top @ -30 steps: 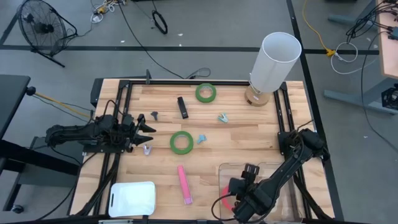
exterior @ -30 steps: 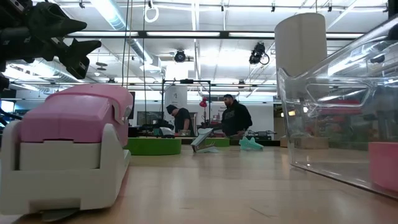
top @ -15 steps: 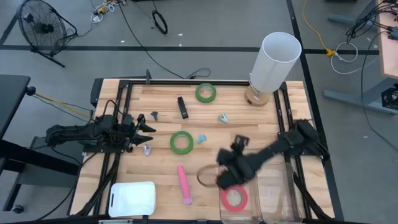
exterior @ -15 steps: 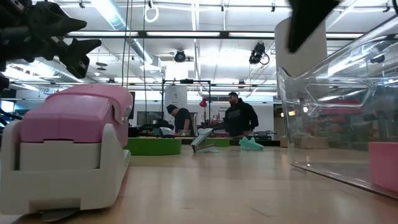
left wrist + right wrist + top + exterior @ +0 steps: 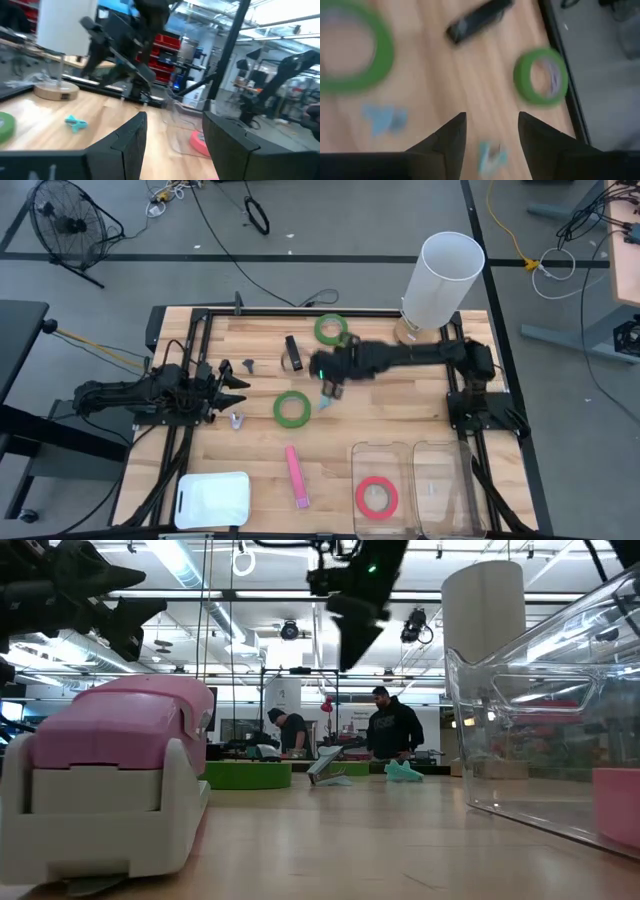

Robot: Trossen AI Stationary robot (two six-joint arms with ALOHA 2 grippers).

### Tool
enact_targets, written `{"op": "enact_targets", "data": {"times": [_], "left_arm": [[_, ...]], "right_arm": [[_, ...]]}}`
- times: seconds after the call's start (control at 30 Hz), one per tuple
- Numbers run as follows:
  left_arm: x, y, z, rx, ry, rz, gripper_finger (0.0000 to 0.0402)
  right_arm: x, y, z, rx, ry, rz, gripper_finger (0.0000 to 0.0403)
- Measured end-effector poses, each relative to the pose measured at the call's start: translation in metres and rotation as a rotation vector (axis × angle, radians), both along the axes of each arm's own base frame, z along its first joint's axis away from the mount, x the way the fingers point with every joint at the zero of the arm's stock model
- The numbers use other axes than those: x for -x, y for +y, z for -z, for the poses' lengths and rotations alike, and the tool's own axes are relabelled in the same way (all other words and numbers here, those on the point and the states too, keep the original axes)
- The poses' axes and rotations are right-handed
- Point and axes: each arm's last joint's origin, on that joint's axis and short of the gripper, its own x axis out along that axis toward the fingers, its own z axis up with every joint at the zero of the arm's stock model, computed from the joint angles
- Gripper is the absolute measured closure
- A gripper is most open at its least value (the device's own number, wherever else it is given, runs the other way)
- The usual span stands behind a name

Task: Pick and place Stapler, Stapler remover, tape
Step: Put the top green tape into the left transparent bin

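Observation:
Two green tape rolls lie flat on the table, one near the far edge (image 5: pixel 331 330) and one at mid-table (image 5: pixel 292 408). The red-pink tape roll (image 5: pixel 377 496) lies flat in a clear container (image 5: pixel 440 455) at the near right. A pink stapler (image 5: pixel 296 476), a black stapler (image 5: pixel 293 352), and small staple removers, one teal (image 5: pixel 358 368) and one blue (image 5: pixel 324 404), lie on the table. My right gripper (image 5: pixel 325 372) is open and empty, above the table between the green rolls. My left gripper (image 5: pixel 236 385) is open and empty at the left edge.
A tall white cylinder on a wooden base (image 5: pixel 440 280) stands at the far right. A white board (image 5: pixel 212 498) lies at the near left. Two more small removers (image 5: pixel 248 365) (image 5: pixel 236 420) lie by my left gripper. People stand in the room beyond the table (image 5: pixel 392 730).
My right gripper has risen from the clear container at the near right and swung fast toward the far edge and the left, to above the space between the green rolls. The red-pink tape has stayed behind, flat in the container.

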Motion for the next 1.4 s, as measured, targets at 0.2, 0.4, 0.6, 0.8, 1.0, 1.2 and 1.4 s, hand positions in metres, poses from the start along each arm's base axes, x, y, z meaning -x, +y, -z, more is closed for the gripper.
{"op": "enact_targets", "data": {"times": [0.2, 0.4, 0.6, 0.8, 1.0, 1.2, 1.4], "left_arm": [[0.000, 0.002, 0.000, 0.007, 0.000, -0.073, 0.0207], [0.000, 0.003, 0.000, 0.014, 0.000, -0.116, 0.0207], [0.000, 0.003, 0.000, 0.013, 0.001, -0.117, 0.0207], [0.000, 0.003, 0.000, 0.013, 0.001, -0.116, 0.0207], [0.000, 0.004, 0.000, 0.013, 0.001, -0.119, 0.0207], [0.000, 0.004, 0.000, 0.015, 0.001, -0.133, 0.0207], [0.000, 0.004, 0.000, 0.017, 0.001, -0.142, 0.0207]], "right_arm": [[-0.007, -0.058, -0.008, 0.021, -0.137, 0.028, 0.0225], [-0.002, -0.097, -0.008, -0.032, -0.210, 0.065, 0.0224], [0.004, -0.117, 0.015, -0.024, -0.218, 0.099, 0.0224], [0.015, -0.135, 0.036, -0.075, -0.205, 0.139, 0.0224], [0.021, -0.149, 0.038, -0.104, -0.234, 0.184, 0.0224], [0.020, -0.148, 0.037, -0.078, -0.215, 0.141, 0.0224], [0.006, -0.122, 0.028, -0.022, -0.204, 0.030, 0.0224]]}}
